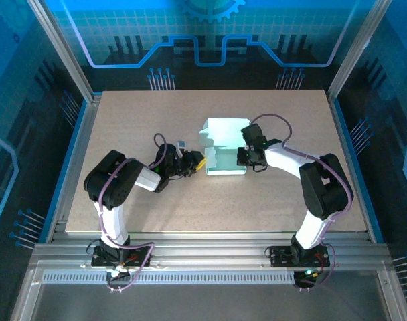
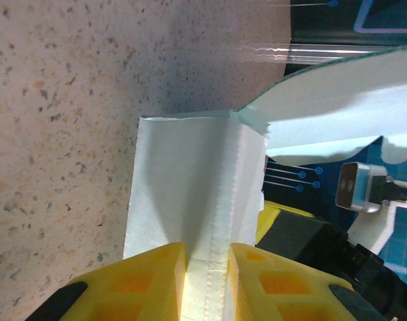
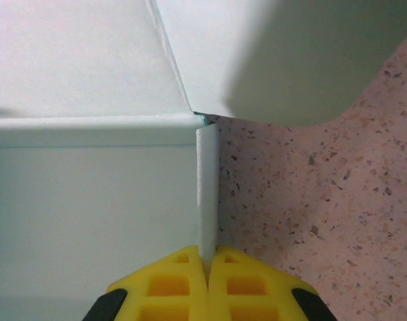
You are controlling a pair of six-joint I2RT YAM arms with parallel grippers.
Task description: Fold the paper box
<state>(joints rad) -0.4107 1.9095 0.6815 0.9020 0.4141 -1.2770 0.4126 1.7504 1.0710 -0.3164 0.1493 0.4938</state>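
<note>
Paper box point(image 1: 223, 150) sits mid-bench point(image 1: 156, 207), partly folded, between both arms. Left tool point(image 2: 208, 254) is part open around a creased wall on its left side. Right tool point(image 3: 207, 257) pinches a thin upright flap on its right.

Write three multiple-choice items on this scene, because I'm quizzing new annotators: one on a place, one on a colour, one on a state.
1. Where is the paper box on the table?
A. at the far left corner
B. mid-table, between the left gripper and the right gripper
C. hanging over the near edge

2. What colour are the gripper fingers?
A. yellow
B. red
C. white

3. What is the left gripper doing?
A. wide open above the table
B. shut on nothing
C. part open around a flap of the paper box

Answers:
1 B: the top view shows it mid-table with a gripper at each side.
2 A: both wrist views show yellow fingers.
3 C: the left wrist view shows card between its part-open fingers.
</note>
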